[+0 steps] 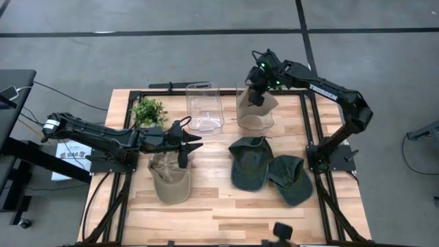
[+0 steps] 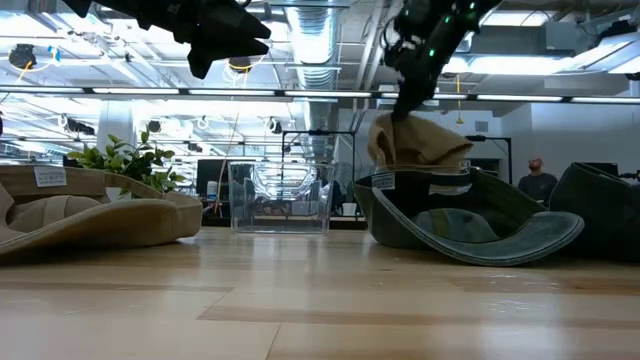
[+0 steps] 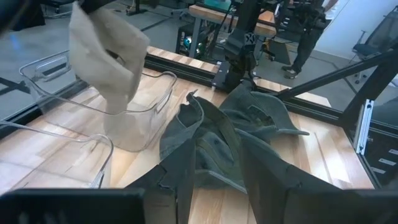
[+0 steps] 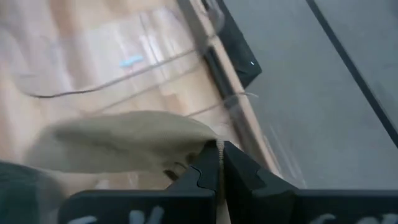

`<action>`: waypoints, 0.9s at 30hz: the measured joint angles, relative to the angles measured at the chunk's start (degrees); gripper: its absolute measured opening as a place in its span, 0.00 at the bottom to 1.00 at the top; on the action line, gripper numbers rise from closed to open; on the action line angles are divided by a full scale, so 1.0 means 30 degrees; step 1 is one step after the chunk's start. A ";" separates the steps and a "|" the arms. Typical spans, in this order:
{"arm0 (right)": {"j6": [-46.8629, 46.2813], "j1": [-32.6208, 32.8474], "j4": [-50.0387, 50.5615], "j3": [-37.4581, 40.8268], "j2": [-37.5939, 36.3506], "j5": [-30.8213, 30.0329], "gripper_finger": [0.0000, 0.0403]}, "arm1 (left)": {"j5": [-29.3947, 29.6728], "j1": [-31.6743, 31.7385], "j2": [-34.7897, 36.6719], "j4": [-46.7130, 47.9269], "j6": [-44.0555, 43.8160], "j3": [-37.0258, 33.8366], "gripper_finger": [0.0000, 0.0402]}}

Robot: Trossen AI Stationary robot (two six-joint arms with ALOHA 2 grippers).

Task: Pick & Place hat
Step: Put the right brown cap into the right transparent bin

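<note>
A tan hat (image 1: 260, 108) hangs from my right gripper (image 1: 258, 93) over the right clear bin (image 1: 241, 122) at the table's far side; that gripper is shut on it. In the low view this hat (image 2: 415, 140) droops below the right gripper (image 2: 408, 92). My left gripper (image 1: 189, 144) is open and hovers above a second tan hat (image 1: 169, 178), which lies flat on the table left of centre. Two dark green hats (image 1: 250, 163) (image 1: 289, 180) lie on the table's right half. The left wrist view looks past its fingers (image 3: 177, 180) at a green hat (image 3: 217, 130). My right gripper pinches the tan hat between its two shut fingers at an edge of the cloth (image 4: 198, 138), coming from above. The hat hangs below the fingers, slack and folded, and its lower part (image 3: 121, 109) reaches down into the right clear bin.
A second clear bin (image 1: 204, 106) stands left of the first. A small green plant (image 1: 147, 112) sits at the far left of the table. Black frame rails (image 1: 312, 130) run along the table's right side. Bare wood (image 1: 226, 216) lies along the near edge.
</note>
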State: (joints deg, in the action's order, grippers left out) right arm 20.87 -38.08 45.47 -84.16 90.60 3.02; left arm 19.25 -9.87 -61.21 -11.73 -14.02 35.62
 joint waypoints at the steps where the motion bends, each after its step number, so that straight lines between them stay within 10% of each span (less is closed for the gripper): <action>1: 0.0085 -0.0274 -0.0228 0.0000 0.0236 -0.0006 0.00 | 0.0003 0.0000 0.0000 -0.0007 0.0000 0.0000 0.30; 27: 0.3195 -0.3193 -0.6733 -0.0029 0.3348 -0.1869 0.00 | 0.0007 0.0357 0.0000 -0.0262 0.0080 0.0000 0.30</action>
State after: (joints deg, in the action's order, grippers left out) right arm 30.46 -47.65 25.27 -84.25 100.64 -2.58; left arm 19.27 -8.80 -61.21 -12.51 -13.78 35.62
